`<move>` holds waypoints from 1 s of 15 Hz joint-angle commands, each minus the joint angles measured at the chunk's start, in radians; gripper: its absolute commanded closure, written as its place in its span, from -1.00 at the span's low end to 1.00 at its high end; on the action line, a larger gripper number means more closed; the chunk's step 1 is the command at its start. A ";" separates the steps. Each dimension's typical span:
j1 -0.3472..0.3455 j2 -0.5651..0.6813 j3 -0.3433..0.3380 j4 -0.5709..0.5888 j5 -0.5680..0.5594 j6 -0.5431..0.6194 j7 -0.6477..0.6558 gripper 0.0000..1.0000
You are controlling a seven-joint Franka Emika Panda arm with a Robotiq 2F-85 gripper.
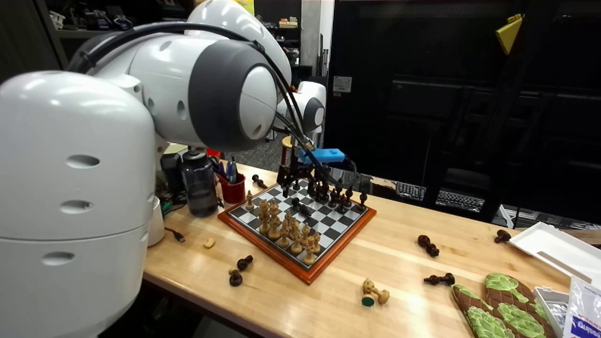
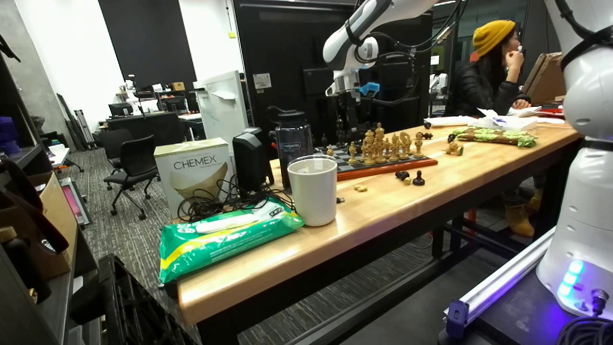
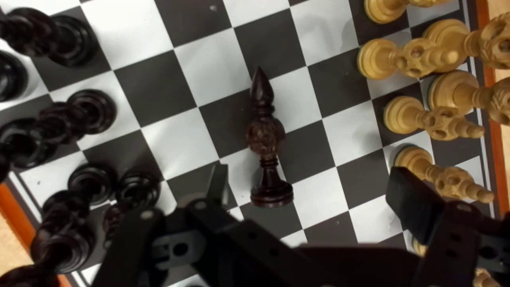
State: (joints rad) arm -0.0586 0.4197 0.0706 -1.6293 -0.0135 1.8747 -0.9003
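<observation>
My gripper [image 3: 308,187] is open and empty above the chessboard [image 1: 265,245], which also shows in an exterior view [image 2: 388,171]. A dark chess piece [image 3: 266,135] with a pointed tip lies on its side on the board. In the wrist view it is between the fingers' lines, nearer the left finger, with its base toward the gripper; no contact shows. It also lies mid-board in an exterior view [image 1: 302,206]. Dark standing pieces [image 3: 91,113] are on the left side of the wrist view. Light standing pieces [image 3: 414,119] are on the right, partly hidden by the right finger.
A water bottle [image 1: 199,188] and red pen cup [image 1: 233,191] stand beside the board. Fallen pieces [image 1: 428,245] lie around the table, including light ones [image 1: 374,292]. A patterned cloth mitt [image 1: 509,305], white tray [image 1: 558,249], white cup [image 2: 313,194] and green wipes pack [image 2: 225,242] are farther off.
</observation>
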 commanded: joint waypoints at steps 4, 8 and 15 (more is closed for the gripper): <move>0.016 -0.001 0.007 0.013 -0.005 -0.017 0.004 -1.00; 0.016 -0.001 0.007 0.014 -0.006 -0.018 0.003 -1.00; 0.035 0.026 0.005 0.058 -0.073 -0.085 -0.019 -1.00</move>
State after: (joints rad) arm -0.0391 0.4333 0.0752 -1.6079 -0.0404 1.8468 -0.9058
